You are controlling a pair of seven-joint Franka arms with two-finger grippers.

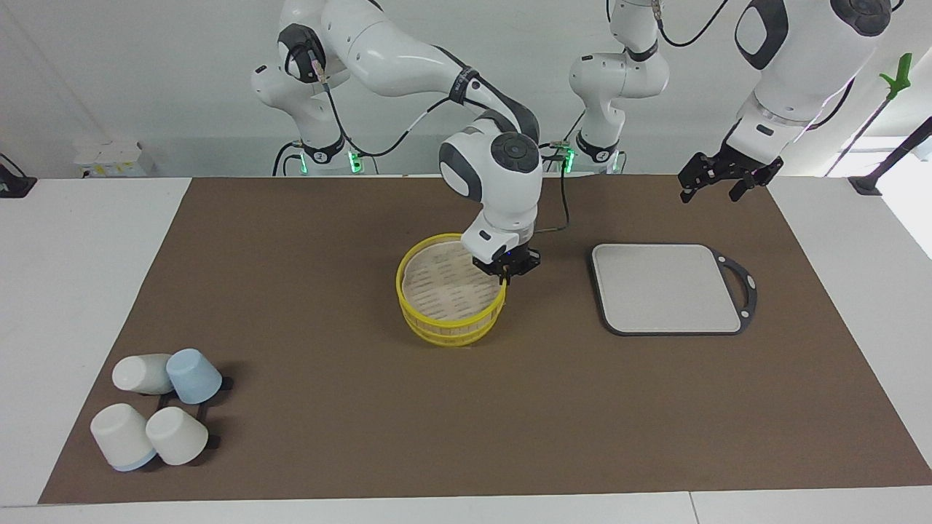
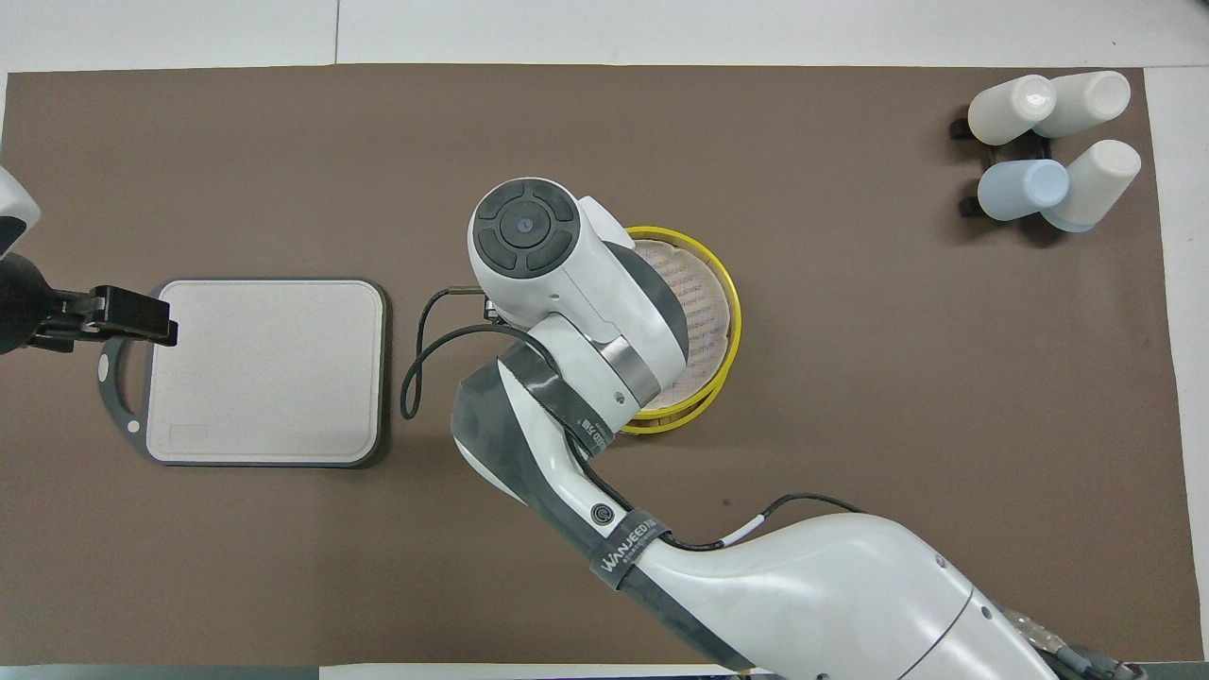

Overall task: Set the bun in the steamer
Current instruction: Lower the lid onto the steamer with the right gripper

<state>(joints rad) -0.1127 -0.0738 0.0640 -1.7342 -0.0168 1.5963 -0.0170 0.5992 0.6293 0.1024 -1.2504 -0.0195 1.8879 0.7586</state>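
Note:
The steamer [image 1: 449, 325] is a round yellow-hooped basket with a pale slatted floor, in the middle of the brown mat; it also shows in the overhead view [image 2: 731, 321]. My right gripper [image 1: 504, 274] hangs over the steamer's rim on the side toward the left arm's end. In the overhead view the right arm's wrist covers it and half the basket. No bun shows in either view; the visible part of the steamer's floor is bare. My left gripper [image 1: 717, 182] waits open in the air by the mat's edge near its base, and shows beside the board's handle in the overhead view [image 2: 127, 316].
A pale grey board with a dark rim and handle [image 1: 664, 288] [image 2: 264, 368] lies beside the steamer toward the left arm's end. Several pale and light-blue cups [image 1: 156, 407] [image 2: 1053, 142] lie on a dark rack, farther from the robots, at the right arm's end.

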